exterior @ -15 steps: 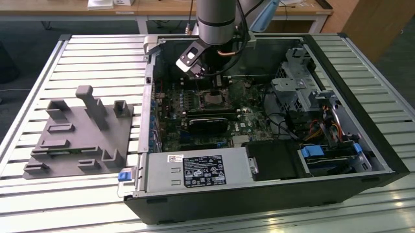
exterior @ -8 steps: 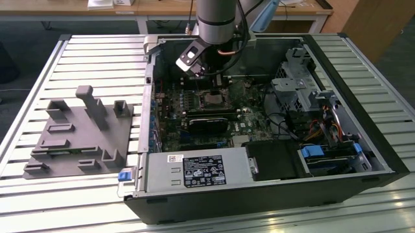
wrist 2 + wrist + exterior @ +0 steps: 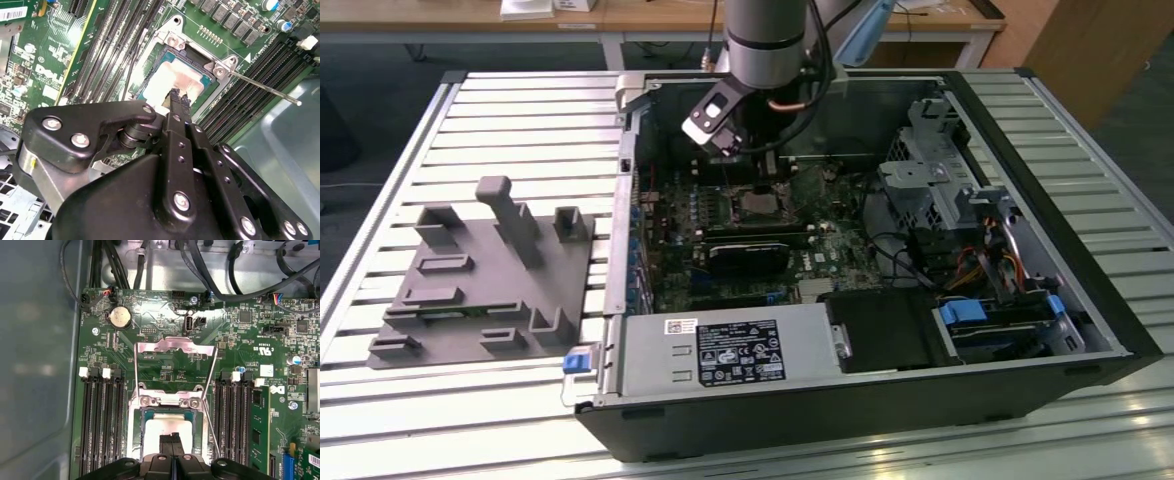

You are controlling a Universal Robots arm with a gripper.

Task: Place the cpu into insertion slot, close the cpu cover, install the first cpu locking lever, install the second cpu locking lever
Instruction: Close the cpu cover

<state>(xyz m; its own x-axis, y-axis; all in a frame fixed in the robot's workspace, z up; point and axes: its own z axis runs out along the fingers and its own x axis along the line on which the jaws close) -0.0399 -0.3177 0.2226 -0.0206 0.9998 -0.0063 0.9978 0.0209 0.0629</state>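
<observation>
Over the cpu (image 3: 159, 427) (lying in the insertion slot (image 3: 134, 426)), the pincer (image 3: 175, 438) is closed on nothing.

Silvery-grey cpu (image 3: 161, 426), green motherboard (image 3: 150, 326), black hand (image 3: 179, 96)

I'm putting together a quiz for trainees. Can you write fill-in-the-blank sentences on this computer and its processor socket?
1. The cpu cover is swung ___, off the insertion slot.
2. The claw hangs, fingertips together, right above the ___.
3. In the exterior view, the grey fixture lies to the ___ of the computer case.
Missing words: open; cpu; left.
</observation>
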